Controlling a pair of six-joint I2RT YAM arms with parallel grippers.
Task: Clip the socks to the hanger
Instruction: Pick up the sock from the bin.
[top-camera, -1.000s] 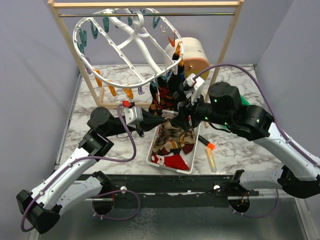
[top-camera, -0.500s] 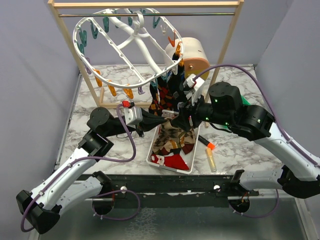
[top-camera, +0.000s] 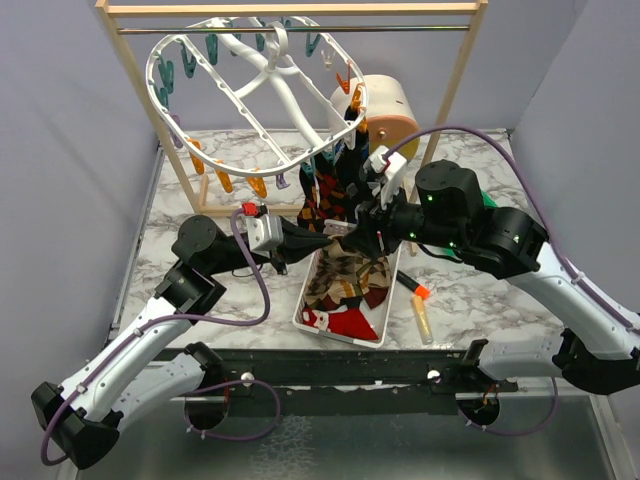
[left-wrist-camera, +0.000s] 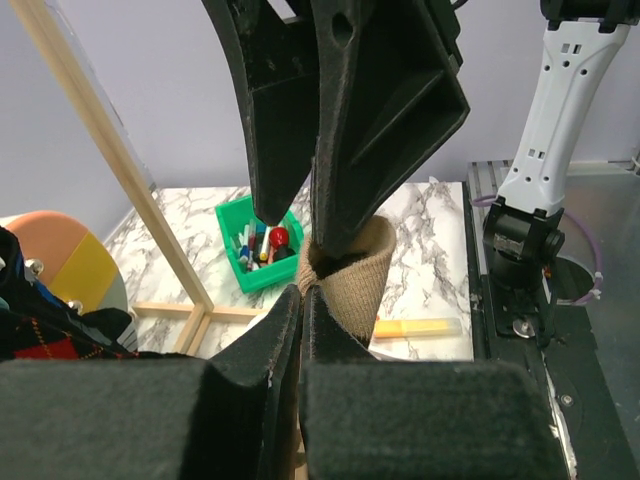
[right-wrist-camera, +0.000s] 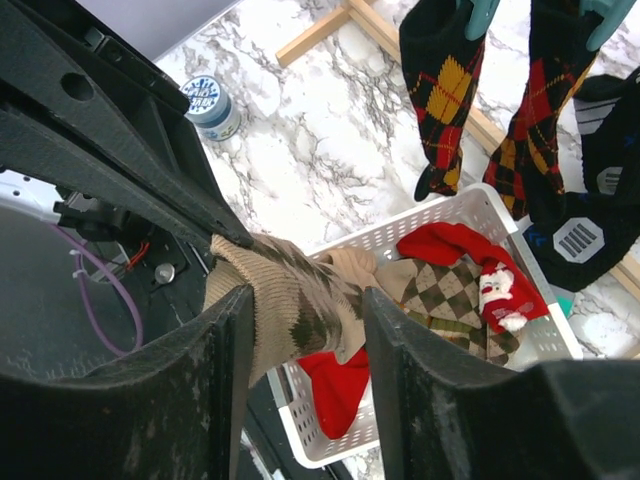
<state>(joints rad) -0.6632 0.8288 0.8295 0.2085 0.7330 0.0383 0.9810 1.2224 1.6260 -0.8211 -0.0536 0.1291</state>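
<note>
The white oval hanger (top-camera: 255, 90) hangs tilted from the rod, with several dark argyle socks (top-camera: 335, 185) clipped at its near right edge. More socks, red and tan argyle, lie in a white basket (top-camera: 312, 322). My left gripper (left-wrist-camera: 303, 292) is shut on the cuff of a tan argyle sock (left-wrist-camera: 355, 275) and holds it up over the basket. My right gripper (right-wrist-camera: 305, 300) is open. Its fingers (right-wrist-camera: 150, 400) straddle the same sock (right-wrist-camera: 285, 290) just beyond the left fingertips, and the sock's toe end droops into the basket (right-wrist-camera: 480, 205).
A wooden frame rack (top-camera: 180, 150) carries the rod. A round wooden cylinder (top-camera: 390, 110) stands behind it. A green bin of markers (left-wrist-camera: 258, 245) sits on the right. An orange marker (top-camera: 415, 288) and a yellow one (top-camera: 422, 318) lie beside the basket. A blue-lidded jar (right-wrist-camera: 212, 105) stands left.
The right gripper's jaws have narrowed a little around the tan sock. The left gripper has kept its hold and barely moved.
</note>
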